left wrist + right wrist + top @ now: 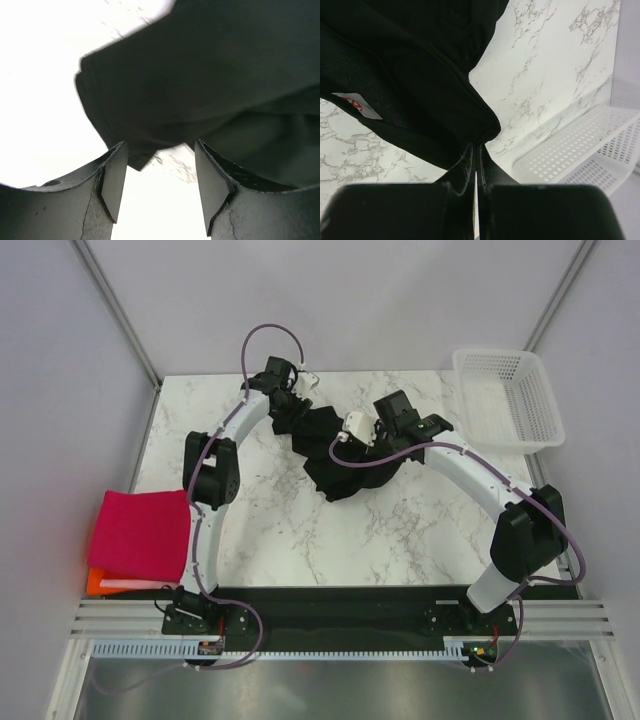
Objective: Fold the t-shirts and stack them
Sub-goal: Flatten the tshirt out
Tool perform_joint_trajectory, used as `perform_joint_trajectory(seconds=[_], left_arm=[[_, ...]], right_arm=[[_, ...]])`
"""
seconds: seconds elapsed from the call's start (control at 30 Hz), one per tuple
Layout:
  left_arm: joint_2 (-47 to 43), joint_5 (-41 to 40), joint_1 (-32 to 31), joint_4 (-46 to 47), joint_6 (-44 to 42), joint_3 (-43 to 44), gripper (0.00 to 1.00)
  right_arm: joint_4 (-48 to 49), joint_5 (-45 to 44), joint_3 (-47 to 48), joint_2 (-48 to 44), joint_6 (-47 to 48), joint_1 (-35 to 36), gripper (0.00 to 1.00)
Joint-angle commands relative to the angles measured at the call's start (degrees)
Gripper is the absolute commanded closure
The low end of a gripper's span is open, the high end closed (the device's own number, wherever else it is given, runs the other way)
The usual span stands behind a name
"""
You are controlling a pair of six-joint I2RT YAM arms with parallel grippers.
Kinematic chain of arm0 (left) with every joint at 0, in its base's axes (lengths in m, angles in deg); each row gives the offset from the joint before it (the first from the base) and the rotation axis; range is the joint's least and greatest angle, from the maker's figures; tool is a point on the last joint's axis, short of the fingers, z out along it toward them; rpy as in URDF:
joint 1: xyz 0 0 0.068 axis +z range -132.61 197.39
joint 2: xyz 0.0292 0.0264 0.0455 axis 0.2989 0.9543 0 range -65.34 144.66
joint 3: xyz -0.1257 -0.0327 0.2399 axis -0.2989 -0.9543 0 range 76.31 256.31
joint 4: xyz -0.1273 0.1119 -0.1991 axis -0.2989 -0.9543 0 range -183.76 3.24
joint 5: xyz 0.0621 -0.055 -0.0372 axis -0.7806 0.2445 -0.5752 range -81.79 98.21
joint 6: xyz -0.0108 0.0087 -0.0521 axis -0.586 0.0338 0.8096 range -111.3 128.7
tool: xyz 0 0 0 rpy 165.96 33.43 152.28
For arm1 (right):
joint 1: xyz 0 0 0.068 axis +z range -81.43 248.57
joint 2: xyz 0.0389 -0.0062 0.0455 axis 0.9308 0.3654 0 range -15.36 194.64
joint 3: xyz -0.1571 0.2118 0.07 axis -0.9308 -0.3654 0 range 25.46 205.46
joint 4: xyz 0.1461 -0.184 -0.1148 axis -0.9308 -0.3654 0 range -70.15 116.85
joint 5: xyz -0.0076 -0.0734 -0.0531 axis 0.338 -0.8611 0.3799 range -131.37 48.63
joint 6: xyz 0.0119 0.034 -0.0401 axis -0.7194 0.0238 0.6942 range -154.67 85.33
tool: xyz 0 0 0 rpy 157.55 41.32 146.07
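Note:
A plain black t-shirt lies crumpled at the middle of the marble table. My right gripper is shut on a hem of the black t-shirt, whose white label shows; from above, this right gripper sits over the shirt's right side. At the shirt's far left corner, my left gripper stands open. In the left wrist view the left gripper has only bare marble between its fingers, and the black t-shirt lies just beyond their tips. A folded magenta-pink t-shirt rests on an orange one at the left edge.
A white plastic mesh basket stands at the back right of the table, and the white basket also shows close by in the right wrist view. Grey walls close in the table on the left, right and far sides.

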Motion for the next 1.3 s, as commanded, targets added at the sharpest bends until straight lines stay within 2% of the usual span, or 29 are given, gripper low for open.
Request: perform_joint_trajectory(seconds=[0.0,0.27,0.43,0.5,0.53,0.57,0.63,0.77,0.93,1.07,1.17,1.27], left_arm=[[3.07,-3.29,0.09,0.88,-1.81,4.97,0.38],[5.54,-3.21,0.18,0.7,-2.51,6.29,0.5],[5.27,-1.62,0.62,-0.35,-3.13,5.59,0.53],[5.54,-0.31,0.71,-1.14,-3.57,5.41,0.58],[5.8,0.13,0.79,-1.41,-3.74,5.41,0.62],[5.97,0.75,0.79,-1.67,-3.74,5.32,0.79],[5.71,0.75,0.88,-1.59,-3.22,5.24,0.98],[3.7,1.19,1.14,-1.5,-2.43,6.11,0.98],[-8.15,1.02,3.08,0.17,0.73,6.38,0.98],[-18.53,2.41,5.62,0.79,2.23,4.02,0.98],[-27.66,4.26,5.72,0.7,1.88,-1.6,0.98],[-36.54,5.41,5.54,-0.61,2.32,-8.63,0.98]], right_arm=[[0.79,1.02,0.37,-0.61,-1.83,-0.67,1.0],[0.96,3.13,3.0,2.64,-4.9,-3.74,1.0],[1.14,4.18,6.52,5.71,-5.96,-5.58,1.0],[1.14,4.45,8.01,6.85,-6.22,-5.94,1.0],[1.05,4.54,8.45,7.21,-6.14,-6.38,1.0],[1.05,4.45,9.33,7.56,-6.31,-6.47,1.0],[1.14,4.45,10.12,8.44,-6.49,-6.9,1.0],[2.62,3.4,12.84,9.76,-7.01,-7.52,1.0],[5.18,1.29,21.8,14.15,-10.52,-11.11,1.0],[5.62,3.56,30.5,15.56,-13.69,-14.55,1.0],[5.36,6.38,28.69,12.67,-13.35,-14.99,1.0],[5.27,9.88,23.25,4.87,-13.43,-14.99,1.0]])
